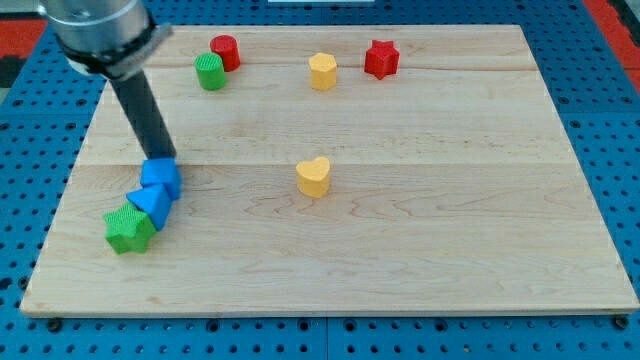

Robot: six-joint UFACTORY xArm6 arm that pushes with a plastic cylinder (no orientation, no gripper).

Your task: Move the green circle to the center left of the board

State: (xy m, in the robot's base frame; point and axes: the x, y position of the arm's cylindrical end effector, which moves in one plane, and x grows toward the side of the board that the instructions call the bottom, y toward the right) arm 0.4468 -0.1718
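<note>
The green circle (210,72) stands near the board's top edge, left of the middle, touching a red round block (226,51) on its upper right. My tip (165,157) rests at the top edge of a blue block (161,177) at the board's left, well below the green circle. The rod slants up to the view's top left.
A blue triangle (150,203) and a green star-like block (129,230) lie in a chain below the blue block. A yellow hexagon (322,71) and a red star (381,59) sit near the top. A yellow heart (313,176) sits mid-board on the wooden board (450,240).
</note>
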